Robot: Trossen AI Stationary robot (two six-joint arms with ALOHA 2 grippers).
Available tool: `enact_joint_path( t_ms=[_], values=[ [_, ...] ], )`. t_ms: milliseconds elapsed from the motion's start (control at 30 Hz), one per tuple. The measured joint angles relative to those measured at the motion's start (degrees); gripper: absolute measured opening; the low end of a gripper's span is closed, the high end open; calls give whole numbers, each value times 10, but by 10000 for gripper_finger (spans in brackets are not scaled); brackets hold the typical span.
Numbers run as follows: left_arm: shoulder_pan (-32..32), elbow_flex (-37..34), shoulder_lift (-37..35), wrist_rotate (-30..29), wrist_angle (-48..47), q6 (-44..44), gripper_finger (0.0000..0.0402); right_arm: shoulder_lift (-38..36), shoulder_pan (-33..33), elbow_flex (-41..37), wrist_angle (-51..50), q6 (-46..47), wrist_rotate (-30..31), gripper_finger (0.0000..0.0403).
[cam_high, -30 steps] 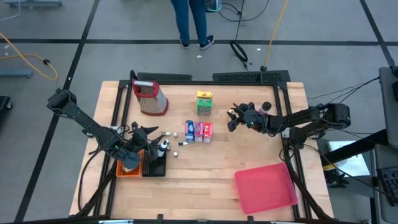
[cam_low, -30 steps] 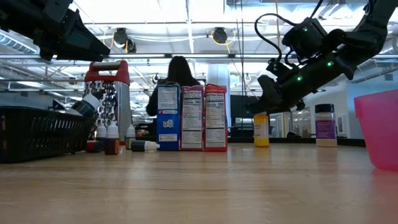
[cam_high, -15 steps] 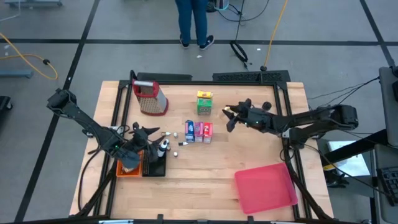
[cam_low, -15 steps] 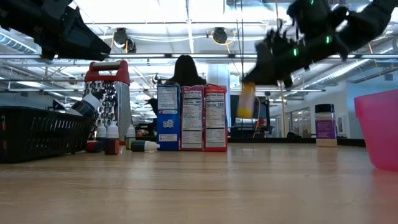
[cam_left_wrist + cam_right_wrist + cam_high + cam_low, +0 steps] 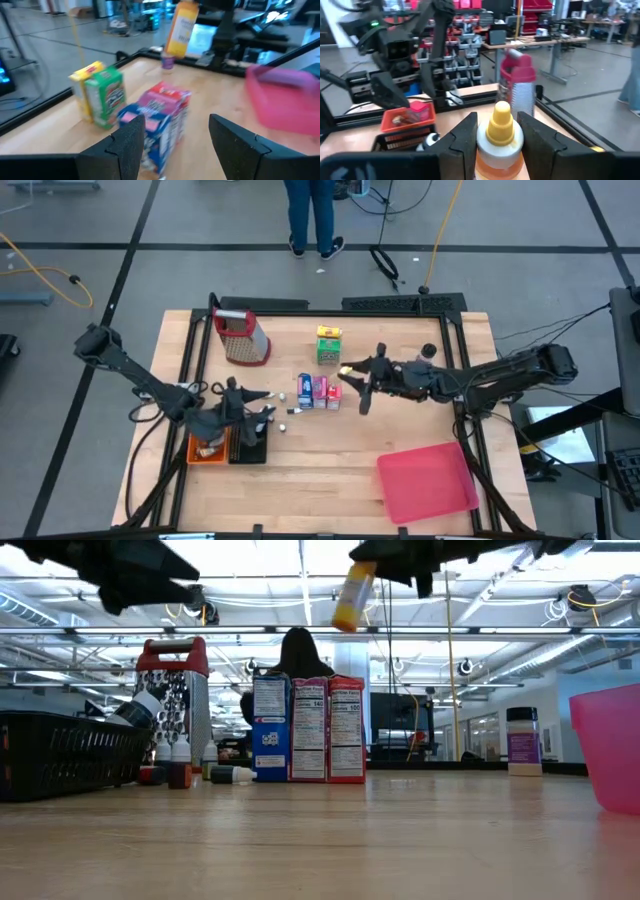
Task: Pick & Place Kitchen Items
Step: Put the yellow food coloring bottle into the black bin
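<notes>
Above the row of blue, pink and red cartons, the right gripper is clamped on a yellow-capped orange plastic bottle, carried tilted and clear of the wooden table, likely so it passes over the cartons. Half a second earlier the bottle hung lower and farther right. Over the black mesh basket, the left gripper rises, fingers spread and empty.

Grey floor (yellow cable); ceiling lights
</notes>
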Motion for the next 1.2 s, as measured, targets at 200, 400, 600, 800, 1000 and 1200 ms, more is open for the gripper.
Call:
enact_joint_path(
  t_ms=[200,400,600,800,1000,1200],
  values=[
    [44,0,0,99,72,50,223,53,19,35,16,-1,-18,110],
    [85,0,34,162,139,74,223,102,20,74,34,-1,-60,110],
    [117,0,85,233,210,92,223,142,19,111,35,-1,-90,110],
    [144,0,127,280,272,92,223,156,23,129,34,-3,-91,110],
    [168,0,166,313,329,92,223,155,29,130,39,-4,-89,110],
    [188,11,196,350,358,92,223,155,30,130,42,-4,-89,110]
  ],
)
